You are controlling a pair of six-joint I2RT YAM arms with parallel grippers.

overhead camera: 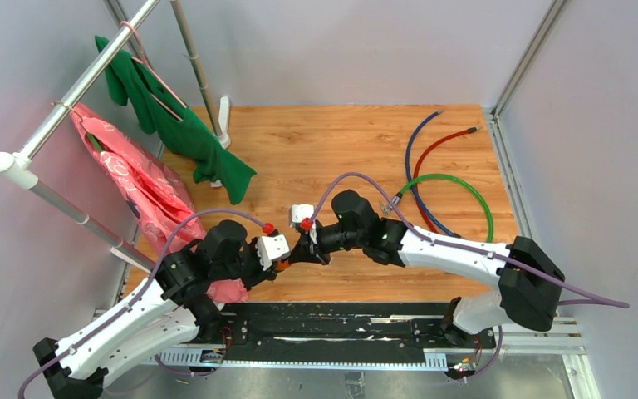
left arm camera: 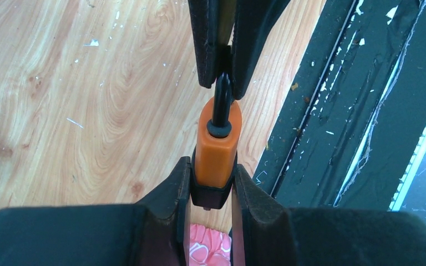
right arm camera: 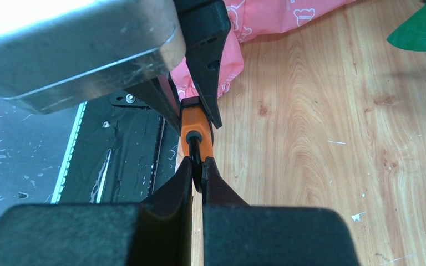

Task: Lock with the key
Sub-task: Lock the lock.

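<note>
Left gripper clamped on the orange padlock body, right gripper pinched tight on its black shackle, lock held aloft near the pink printed bag; probably rigid, smooth and fairly light, so best gripped across the flat body sides.

No readable text, labels or numbers anywhere.
</note>
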